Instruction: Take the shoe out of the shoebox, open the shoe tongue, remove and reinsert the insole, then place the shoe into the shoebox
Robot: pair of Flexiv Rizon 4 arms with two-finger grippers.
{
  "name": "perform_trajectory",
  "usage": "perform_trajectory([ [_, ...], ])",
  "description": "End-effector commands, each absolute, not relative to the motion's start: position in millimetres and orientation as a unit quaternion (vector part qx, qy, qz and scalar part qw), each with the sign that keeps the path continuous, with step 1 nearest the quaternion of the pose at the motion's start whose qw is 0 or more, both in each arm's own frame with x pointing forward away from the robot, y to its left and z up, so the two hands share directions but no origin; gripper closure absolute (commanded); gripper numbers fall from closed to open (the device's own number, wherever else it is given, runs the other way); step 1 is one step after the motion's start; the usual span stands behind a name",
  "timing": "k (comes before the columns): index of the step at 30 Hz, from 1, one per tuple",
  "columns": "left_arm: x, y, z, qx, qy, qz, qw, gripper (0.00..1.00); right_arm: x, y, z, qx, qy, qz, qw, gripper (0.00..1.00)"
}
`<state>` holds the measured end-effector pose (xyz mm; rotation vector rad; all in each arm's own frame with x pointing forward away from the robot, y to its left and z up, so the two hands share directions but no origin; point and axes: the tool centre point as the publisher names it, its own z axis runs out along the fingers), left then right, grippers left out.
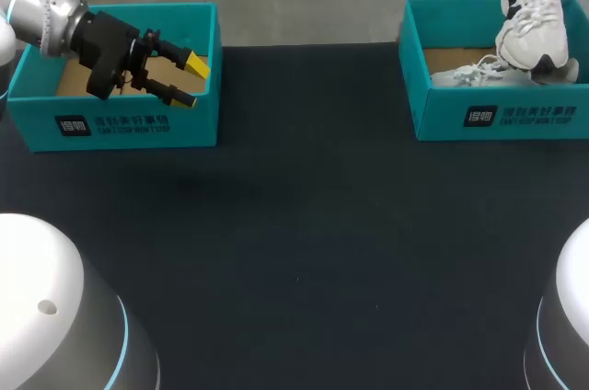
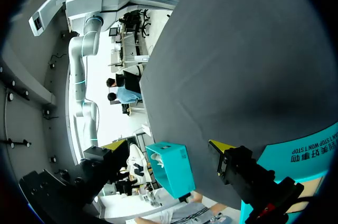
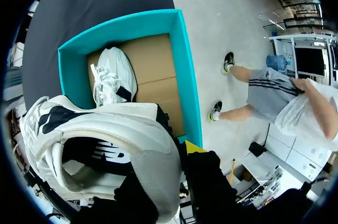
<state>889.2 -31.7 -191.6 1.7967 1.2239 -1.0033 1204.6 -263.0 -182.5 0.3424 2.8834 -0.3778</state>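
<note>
You are looking at a table [image 1: 304, 252] covered in a dark, matte, charcoal surface. In the head view its far edge runs straight across. Light falls softly and evenly on it, and both wrist views [image 2: 248, 49] [image 3: 95, 2] show the same dull grey.

Matt cardboard shoebox [image 1: 442, 114], smooth shoe [image 1: 532, 13], cloth table [image 1: 304, 243]
</note>
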Motion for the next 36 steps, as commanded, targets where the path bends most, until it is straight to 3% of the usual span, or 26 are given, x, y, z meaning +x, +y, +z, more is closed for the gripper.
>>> perform_trajectory([
  [1,890,-31,-192,0.700,0.475,-0.390,0.364,0.00,1207,-281,-187,0.140,0.978,-0.128,0.090,1.00],
  [9,890,-31,-192,0.700,0.475,-0.390,0.364,0.00,1204,-296,-190,0.208,0.968,-0.115,0.079,1.00],
  [30,890,-31,-192,0.700,0.475,-0.390,0.364,0.00,1174,-310,-187,0.681,0.731,-0.048,0.012,1.00],
  [36,890,-31,-192,0.700,0.475,-0.390,0.364,0.00,1165,-316,-187,0.772,0.633,-0.045,0.036,1.00],
])
